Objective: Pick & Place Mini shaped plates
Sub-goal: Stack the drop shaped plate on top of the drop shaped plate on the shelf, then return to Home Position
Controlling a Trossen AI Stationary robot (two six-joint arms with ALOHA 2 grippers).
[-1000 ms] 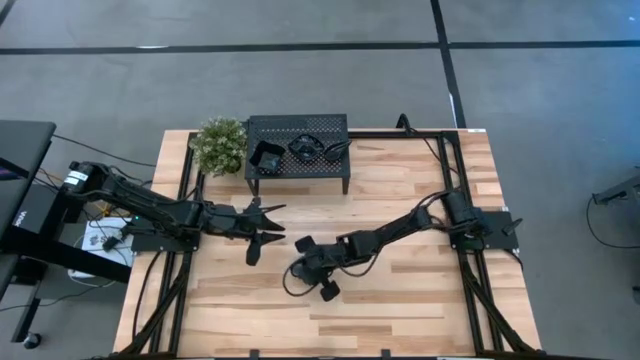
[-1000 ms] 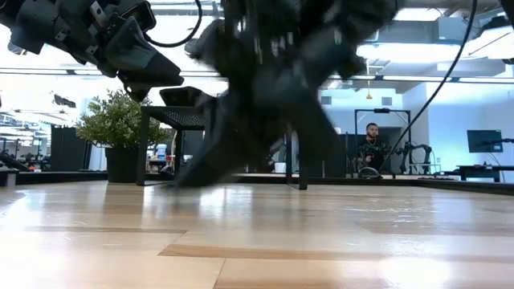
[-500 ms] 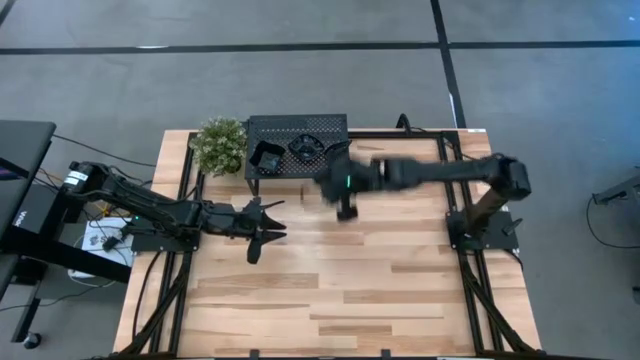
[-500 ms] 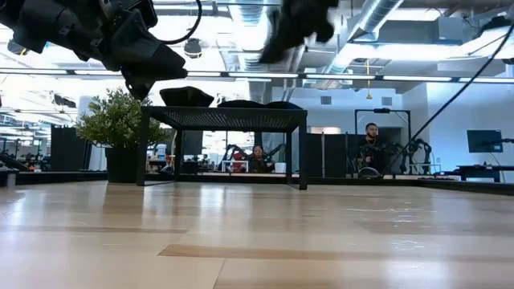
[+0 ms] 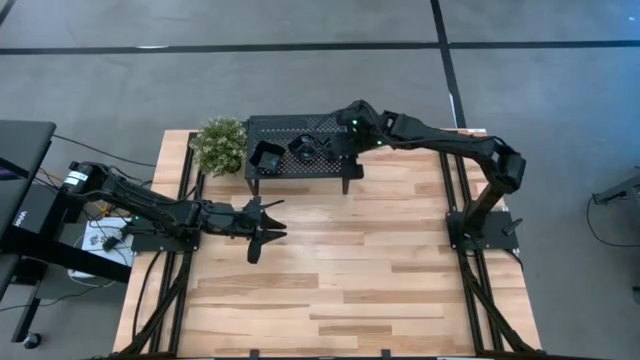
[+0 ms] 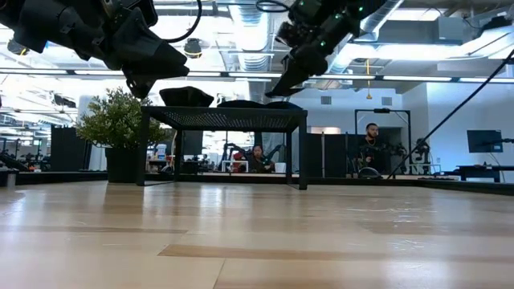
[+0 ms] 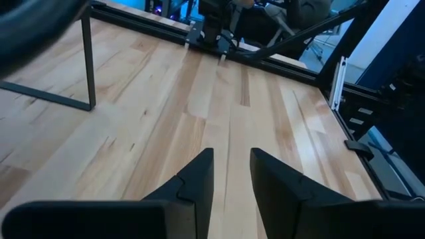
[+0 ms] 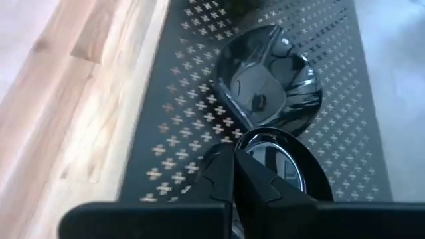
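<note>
A black perforated stand (image 5: pixel 297 128) stands at the table's far edge. Small glossy black plates lie on its top: a square one (image 5: pixel 267 157), another (image 5: pixel 303 147), and a leaf-shaped one (image 8: pixel 269 76). My right gripper (image 5: pixel 345 140) reaches over the stand's right part and is shut on a round black plate (image 8: pixel 285 166). In the low view the right gripper (image 6: pixel 277 87) slants down just above the stand's top. My left gripper (image 5: pixel 262 232) is open and empty above the table's left middle, and also shows in its own wrist view (image 7: pixel 232 172). My right gripper pinches the round plate's rim (image 8: pixel 242 141) between its two fingers, one finger over the dish's inside and one outside. The fingers slant down from the table's right side. Whether the plate rests on the stand's top or hangs just above it, I cannot tell.
A small potted plant (image 5: pixel 220 145) stands left of the stand. Black frame rails run along the table's left (image 5: pixel 185 200) and right (image 5: pixel 455 190) sides. The wooden table top (image 5: pixel 340 270) is bare in the middle and near part. People sit in the room beyond (image 6: pixel 371 148).
My right gripper has risen from the table's near middle and swung fast toward the far edge, ending over the stand's right part.
</note>
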